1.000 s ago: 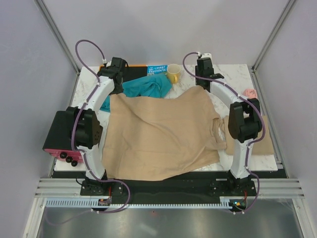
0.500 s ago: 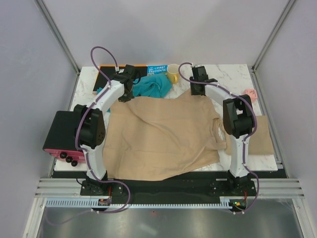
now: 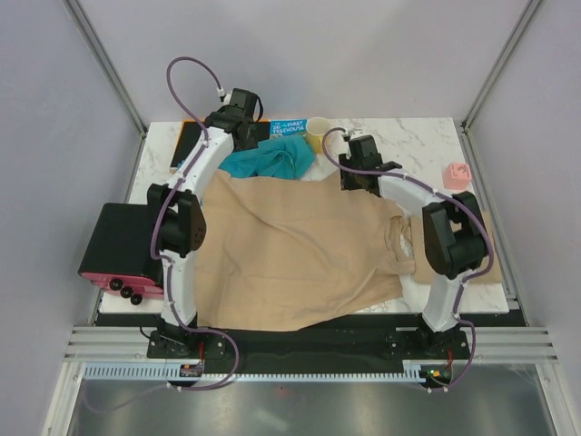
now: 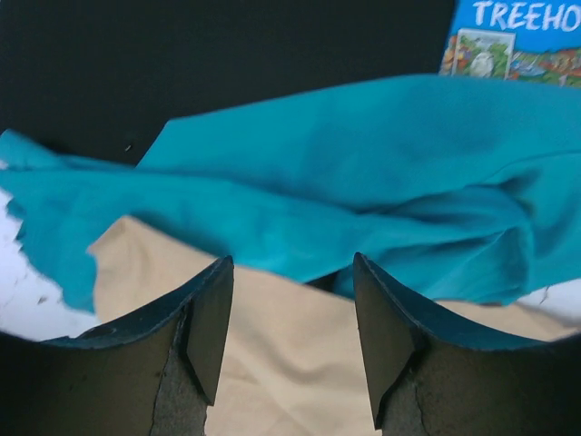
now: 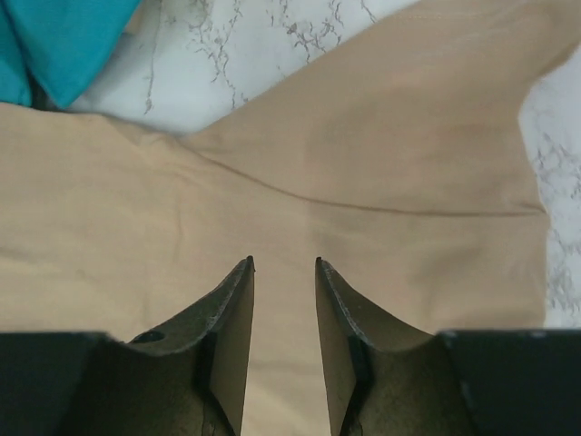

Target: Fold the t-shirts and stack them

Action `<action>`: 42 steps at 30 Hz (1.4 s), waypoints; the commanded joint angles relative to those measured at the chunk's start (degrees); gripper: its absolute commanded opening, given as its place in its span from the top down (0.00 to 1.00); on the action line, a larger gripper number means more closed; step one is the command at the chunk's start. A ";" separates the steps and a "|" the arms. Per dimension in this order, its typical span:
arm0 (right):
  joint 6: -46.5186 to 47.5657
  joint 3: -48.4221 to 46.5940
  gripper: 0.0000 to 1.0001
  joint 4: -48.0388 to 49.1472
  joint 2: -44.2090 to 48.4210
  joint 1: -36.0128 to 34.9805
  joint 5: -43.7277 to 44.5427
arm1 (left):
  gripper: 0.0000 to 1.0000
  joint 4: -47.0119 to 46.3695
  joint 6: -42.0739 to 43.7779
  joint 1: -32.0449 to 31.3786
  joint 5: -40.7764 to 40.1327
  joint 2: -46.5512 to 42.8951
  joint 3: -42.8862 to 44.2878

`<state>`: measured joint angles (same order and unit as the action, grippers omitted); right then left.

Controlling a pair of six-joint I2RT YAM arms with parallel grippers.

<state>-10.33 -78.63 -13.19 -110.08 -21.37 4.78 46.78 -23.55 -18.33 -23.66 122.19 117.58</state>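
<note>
**Top view.** The tan t-shirt [image 3: 290, 254] lies spread and rumpled across the middle of the marble worktop [image 3: 418, 136]. The teal garment [image 3: 272, 159] is bunched at the tan t-shirt's far edge, towards its left corner. Beyond that far edge are a picture book [image 3: 289, 127] and a yellow mug [image 3: 318, 133]. A second tan cloth [image 3: 495, 259] lies right of the tan t-shirt, partly under the right arm. The left claw [image 3: 243, 141] is past the tan t-shirt's far-left corner, above the teal garment. The right claw [image 3: 357, 179] is over the tan t-shirt's far edge, towards its right side.

**Left wrist view.** The left claw is released, its fingers wide apart with nothing between them. Below it the tan t-shirt's edge overlaps the teal garment. A black board [image 4: 182, 64] and a corner of the picture book show beyond the tan t-shirt.

**Right wrist view.** The right claw's fingers stand a little apart and pinch nothing. Flat cloth of the tan t-shirt shows through the gap. A seam crosses the tan t-shirt ahead of the fingers. Beyond its edge are bare worktop and a corner of the teal garment.
</note>
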 commanded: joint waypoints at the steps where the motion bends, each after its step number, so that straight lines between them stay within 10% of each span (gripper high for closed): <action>1: -4.00 7.25 0.59 6.68 11.19 -0.34 -0.29 | 0.37 0.50 2.98 0.66 4.14 7.96 8.00; 15: -6.81 14.91 0.59 11.52 17.10 -2.01 -4.69 | 0.32 -1.78 5.71 1.10 9.25 18.96 15.66; 18: -6.99 15.00 0.59 11.87 16.57 -2.19 -4.60 | 0.44 -1.70 5.27 1.10 9.25 19.14 14.52; 24: -7.43 14.82 0.59 11.96 15.95 -2.36 -4.69 | 0.98 -1.78 5.27 1.45 9.51 19.92 13.90; 42: -7.95 14.47 0.62 11.43 13.05 -3.16 -6.71 | 0.98 -5.65 4.21 4.09 0.90 3.59 14.95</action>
<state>-17.43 -63.72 -3.49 -97.01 -24.18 -0.78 45.10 -19.38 -15.86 -19.53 135.46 129.84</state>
